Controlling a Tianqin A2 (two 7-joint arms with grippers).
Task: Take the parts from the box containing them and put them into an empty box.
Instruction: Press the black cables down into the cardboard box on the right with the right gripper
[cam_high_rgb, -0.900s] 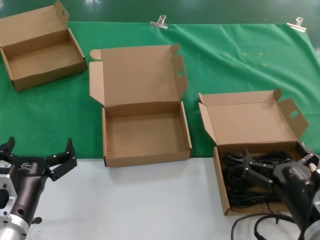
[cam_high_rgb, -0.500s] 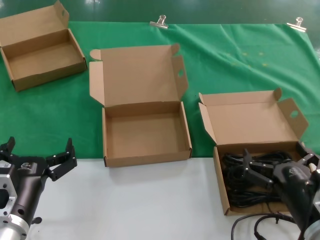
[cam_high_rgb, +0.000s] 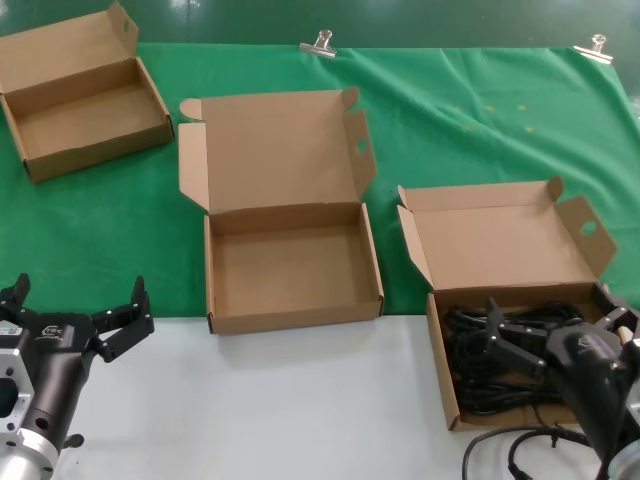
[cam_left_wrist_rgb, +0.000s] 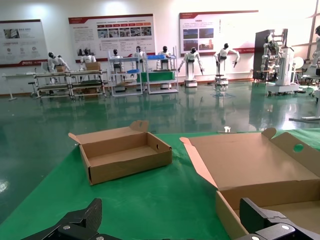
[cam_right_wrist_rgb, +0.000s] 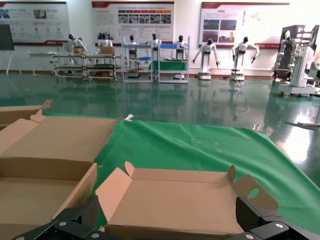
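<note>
The box containing the parts (cam_high_rgb: 445, 380) sits at the right, its low lid (cam_high_rgb: 500, 245) leaning back; the lid also shows in the right wrist view (cam_right_wrist_rgb: 185, 200). Black coiled cords (cam_high_rgb: 478, 372) lie in its tray. My right gripper (cam_high_rgb: 550, 318) is open, hovering just over the cords at the tray's near side and holding nothing; it shows open in its wrist view (cam_right_wrist_rgb: 167, 220). The empty box (cam_high_rgb: 295, 318) with the lid folded back (cam_high_rgb: 270, 150) stands in the middle. My left gripper (cam_high_rgb: 80, 305) is open and empty at the front left, with the fingers (cam_left_wrist_rgb: 85, 220) wide apart.
A flatter oblong box (cam_high_rgb: 85, 110) lies at the far left on the green cloth (cam_high_rgb: 450, 120); it also shows in the left wrist view (cam_left_wrist_rgb: 125, 155). Two metal clips (cam_high_rgb: 320, 42) pin the cloth's far edge. The white table front (cam_high_rgb: 300, 410) lies between the arms.
</note>
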